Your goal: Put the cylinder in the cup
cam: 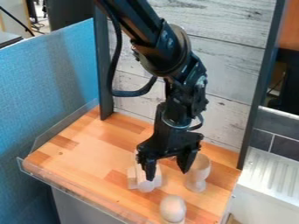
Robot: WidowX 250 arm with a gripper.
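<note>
Cam view: gripper (168, 175) hangs w/ fingers apart, nothing grasped; one tip overlaps what's prob. the cyl. (145, 186) on the wood top (88, 151), the other's by the cup (201, 166). Risks: off-centre tips may miss or shove the cyl. on closing; a sideways nudge could tip the narrow-stemmed cup.

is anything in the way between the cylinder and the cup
No other object is visible between the cylinder and the cup, but the open gripper hangs across that gap in this view.
</note>
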